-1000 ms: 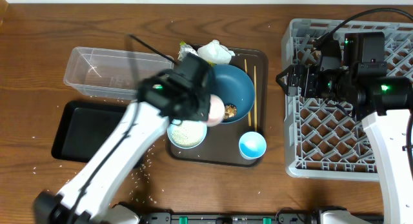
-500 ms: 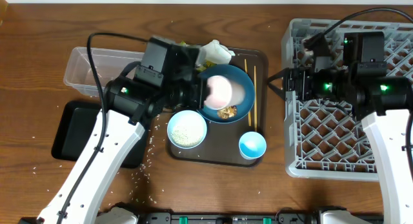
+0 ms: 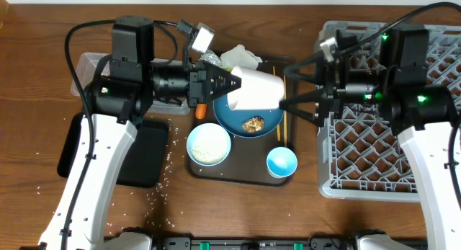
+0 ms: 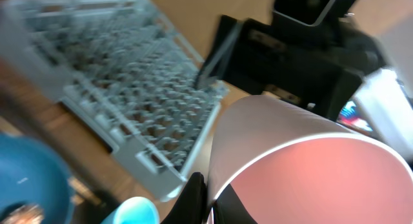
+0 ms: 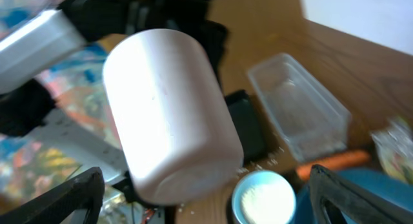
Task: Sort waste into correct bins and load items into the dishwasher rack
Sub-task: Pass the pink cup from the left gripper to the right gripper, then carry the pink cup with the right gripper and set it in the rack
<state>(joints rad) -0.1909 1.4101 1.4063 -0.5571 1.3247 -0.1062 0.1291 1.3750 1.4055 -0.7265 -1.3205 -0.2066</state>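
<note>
My left gripper is shut on the rim of the small pink cup and holds it sideways in the air above the dark blue plate. In the left wrist view the gripper pinches the cup's wall. My right gripper is open, its jaws wide apart, just right of the cup's base; the cup is left of centre in the right wrist view. A brown food lump lies on the plate. The pale blue bowl holds rice. The small blue cup, chopsticks, napkin, wrapper and carrot are on or by the brown tray.
The grey rack stands at the right under my right arm. The clear tub is at the back left, the black tray in front of it. Rice grains are scattered on the table.
My left arm lifted the pink cup off the tray and turned it sideways toward the right. My right gripper stayed wide open and reached left to the cup's base.
</note>
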